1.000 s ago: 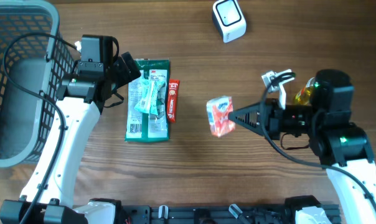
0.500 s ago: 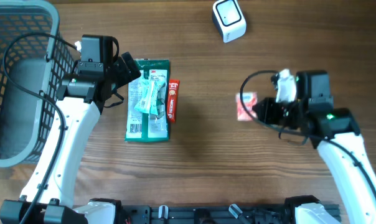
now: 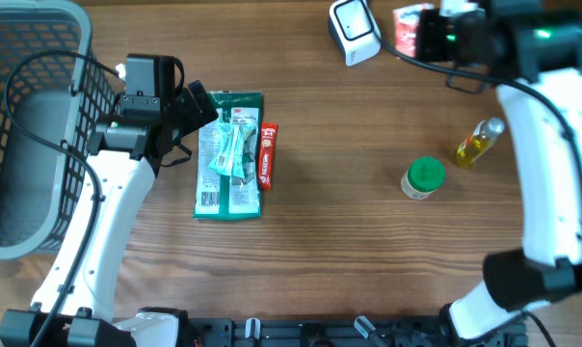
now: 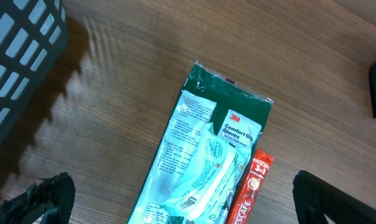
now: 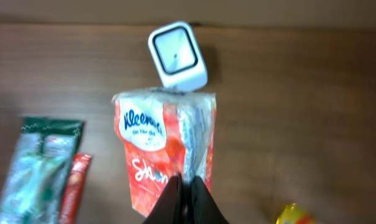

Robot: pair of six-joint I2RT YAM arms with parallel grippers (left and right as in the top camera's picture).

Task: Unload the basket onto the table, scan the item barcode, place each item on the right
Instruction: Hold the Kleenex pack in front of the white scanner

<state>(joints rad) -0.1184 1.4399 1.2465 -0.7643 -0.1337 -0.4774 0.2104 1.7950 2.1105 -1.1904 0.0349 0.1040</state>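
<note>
The whole backdrop is just a wooden table (image 3: 349,251), medium brown with darker streaky grain running left to right seen from overhead. The surface looks matte and the light is soft and even, though a darker blurry shadow (image 4: 57,112) falls on the wood in the left wrist view. Past the table's far edge the right wrist view catches a paler tan band (image 5: 269,11), can't tell what it is.

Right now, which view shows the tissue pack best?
Right wrist: the tissue pack sits mid-frame with its label legible, pinched at its lower edge by the right gripper, and the scanner is just beyond it. Overhead shows only a small red patch at the top edge. Left wrist does not show it.
</note>
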